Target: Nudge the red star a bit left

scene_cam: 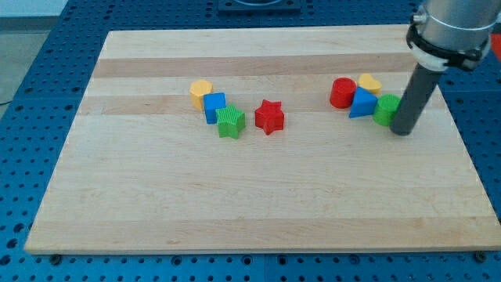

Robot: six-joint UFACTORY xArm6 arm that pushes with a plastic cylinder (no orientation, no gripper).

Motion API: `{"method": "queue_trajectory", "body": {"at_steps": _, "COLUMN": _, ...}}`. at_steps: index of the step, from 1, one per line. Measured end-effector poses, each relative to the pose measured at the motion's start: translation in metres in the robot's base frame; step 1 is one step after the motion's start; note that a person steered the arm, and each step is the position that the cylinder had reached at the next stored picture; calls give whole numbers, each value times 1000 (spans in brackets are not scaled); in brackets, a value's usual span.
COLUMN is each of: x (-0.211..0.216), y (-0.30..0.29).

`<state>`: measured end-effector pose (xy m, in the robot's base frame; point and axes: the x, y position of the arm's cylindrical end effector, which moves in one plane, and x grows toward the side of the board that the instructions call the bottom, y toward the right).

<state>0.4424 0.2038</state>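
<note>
One relation governs: red star (269,117) lies well to the view's left of my tip (401,131), which touches the green block (385,110). No jaws fitted.

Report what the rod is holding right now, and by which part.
Nothing is held. My tip rests beside the green block at the view's right, far from the red star.
</note>
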Motion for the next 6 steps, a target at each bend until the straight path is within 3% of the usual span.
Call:
{"method": "queue_trajectory", "body": {"at_steps": 1, "x": -11, "y": -13}}
{"method": "queue_trajectory", "body": {"at_steps": 2, "x": 11, "y": -15}}
{"method": "queue_trajectory", "body": {"at_steps": 3, "x": 14, "y": -78}}
{"method": "queue_trajectory", "body": {"at_steps": 4, "x": -24, "y": -151}}
{"method": "queue_trajectory", "body": {"at_steps": 5, "x": -72, "y": -179}}
{"method": "queue_trajectory", "body": {"at_steps": 6, "x": -101, "y": -161}}
